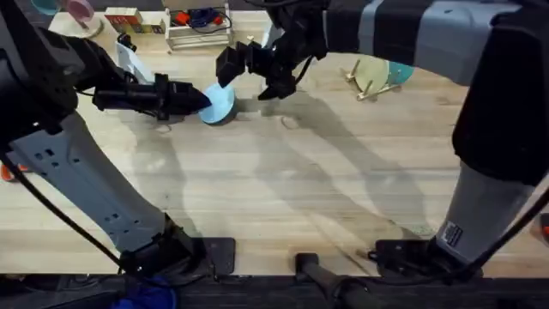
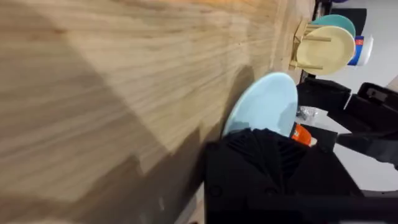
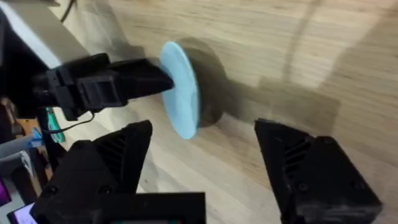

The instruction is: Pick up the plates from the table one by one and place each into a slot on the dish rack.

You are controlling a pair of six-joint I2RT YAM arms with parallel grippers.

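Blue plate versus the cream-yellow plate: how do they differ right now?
The blue plate is gripped at its edge by the left tool, held tilted above the table; the cream-yellow plate already stands upright in the dish rack, untouched. The blue one is alone; the cream-yellow one has a teal plate behind it. Both are round and plain.

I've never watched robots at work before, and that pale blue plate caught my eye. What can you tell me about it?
The pale blue plate is small, round, plain and flat, with a smooth matte look. It is tilted up on edge above the wooden table, with the left gripper shut on its rim. The right gripper hangs open close beside it, not touching. The dish rack stands apart, already holding a cream and a teal plate.
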